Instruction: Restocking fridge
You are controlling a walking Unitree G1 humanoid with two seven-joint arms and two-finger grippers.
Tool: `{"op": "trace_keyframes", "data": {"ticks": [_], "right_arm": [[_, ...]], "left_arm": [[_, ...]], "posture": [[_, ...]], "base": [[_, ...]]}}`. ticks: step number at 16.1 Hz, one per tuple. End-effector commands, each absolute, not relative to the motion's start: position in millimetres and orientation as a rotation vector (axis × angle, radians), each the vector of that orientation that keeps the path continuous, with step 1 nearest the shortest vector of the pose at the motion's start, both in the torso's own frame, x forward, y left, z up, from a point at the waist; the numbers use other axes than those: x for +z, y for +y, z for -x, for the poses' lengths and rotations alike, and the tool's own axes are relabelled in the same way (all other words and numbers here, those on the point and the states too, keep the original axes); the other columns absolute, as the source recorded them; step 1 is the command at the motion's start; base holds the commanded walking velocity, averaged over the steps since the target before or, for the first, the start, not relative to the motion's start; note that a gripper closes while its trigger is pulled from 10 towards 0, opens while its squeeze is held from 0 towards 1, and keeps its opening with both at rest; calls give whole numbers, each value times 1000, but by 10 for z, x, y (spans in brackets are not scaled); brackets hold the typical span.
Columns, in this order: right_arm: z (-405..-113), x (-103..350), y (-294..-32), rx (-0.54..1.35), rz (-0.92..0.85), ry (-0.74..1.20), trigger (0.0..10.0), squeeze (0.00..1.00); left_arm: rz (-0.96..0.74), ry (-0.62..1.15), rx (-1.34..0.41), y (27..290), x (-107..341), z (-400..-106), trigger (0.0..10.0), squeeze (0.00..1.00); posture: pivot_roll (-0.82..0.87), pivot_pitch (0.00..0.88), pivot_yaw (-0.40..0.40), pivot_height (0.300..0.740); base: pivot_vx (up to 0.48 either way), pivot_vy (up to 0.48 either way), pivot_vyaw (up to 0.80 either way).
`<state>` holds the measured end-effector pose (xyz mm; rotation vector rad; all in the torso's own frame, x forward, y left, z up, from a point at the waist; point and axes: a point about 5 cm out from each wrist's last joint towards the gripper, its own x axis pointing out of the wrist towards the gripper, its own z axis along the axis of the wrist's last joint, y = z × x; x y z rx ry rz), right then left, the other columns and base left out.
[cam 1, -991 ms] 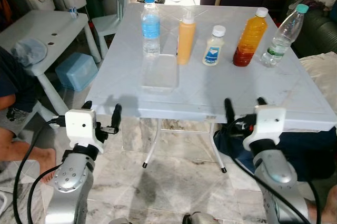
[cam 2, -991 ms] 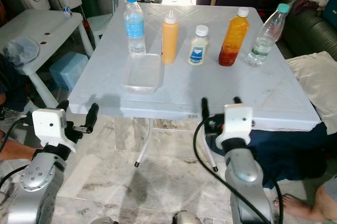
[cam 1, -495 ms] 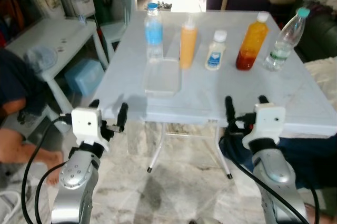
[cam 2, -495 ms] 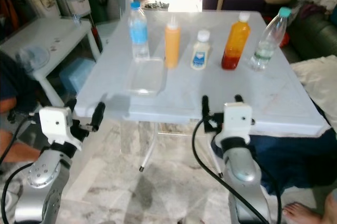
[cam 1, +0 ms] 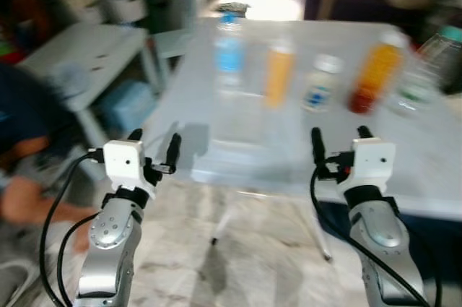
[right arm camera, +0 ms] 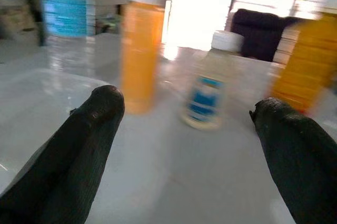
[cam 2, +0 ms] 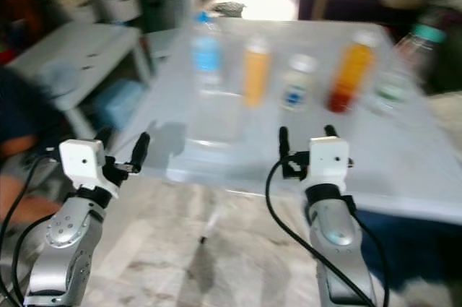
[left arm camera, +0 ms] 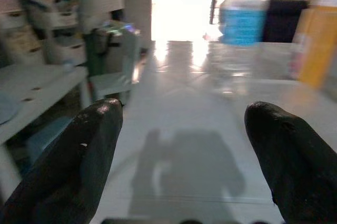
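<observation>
Bottles for the fridge stand in a row toward the far side of the worktop (cam 1: 433,184), none yet touched, and both head views are blurred, so the robot is probably walking. Nearest, the left claw (cam 1: 153,149) and right claw (cam 1: 338,145) are held up short of the worktop's near edge, each with fingers spread apart and nothing between them. Beyond the edge lies a clear box (cam 2: 214,115), hard to make out against the pale top. Behind it stand the water bottle (cam 1: 229,56), the orange squeeze bottle (cam 1: 279,74), the small white bottle (cam 1: 318,84), the juice bottle (cam 1: 373,79) and a second clear bottle (cam 1: 426,68) at the far right. The likely risks: approaching too fast could drive the arms or body into the worktop edge and rock the tall bottles over; reaching across the box could snag or shove it into the row; and the bottles stand close enough that an open finger could knock a neighbour. A person (cam 1: 22,141) sits close on the left, within an arm's swing.
</observation>
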<state>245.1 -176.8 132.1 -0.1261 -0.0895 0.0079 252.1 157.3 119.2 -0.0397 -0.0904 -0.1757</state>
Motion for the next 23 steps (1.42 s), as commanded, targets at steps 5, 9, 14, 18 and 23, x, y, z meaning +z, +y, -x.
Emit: {"op": "trace_keyframes", "data": {"ticks": [5, 9, 14, 18, 23], "right_arm": [[-2450, 1347, -1723, 24, 109, -95, 10000, 0], [-2441, 1315, -1738, -8, 80, -76, 10000, 0], [-2471, 1270, -1817, -83, 0, -28, 10000, 0], [-2606, 1232, -1968, -129, -64, 13, 10000, 0], [-2692, 1158, -1834, -15, -120, 69, 10000, 0]], "left_arm": [[33, -106, -166, 1620, 1209, -2574, 10000, 0], [38, -115, -171, 1600, 1222, -2584, 10000, 0], [37, -120, -189, 1588, 1244, -2590, 10000, 0], [33, -119, -196, 1578, 1247, -2585, 10000, 0], [29, -132, -213, 1539, 1273, -2597, 10000, 0]], "posture": [[-44, 0, 18, 740], [-45, 0, 21, 740], [-40, 0, 26, 740], [-29, 0, 19, 740], [-19, 0, 17, 740]], "base": [[242, 292, 0], [0, 0, 0], [0, 0, 0], [0, 0, 0], [0, 0, 0]]}}
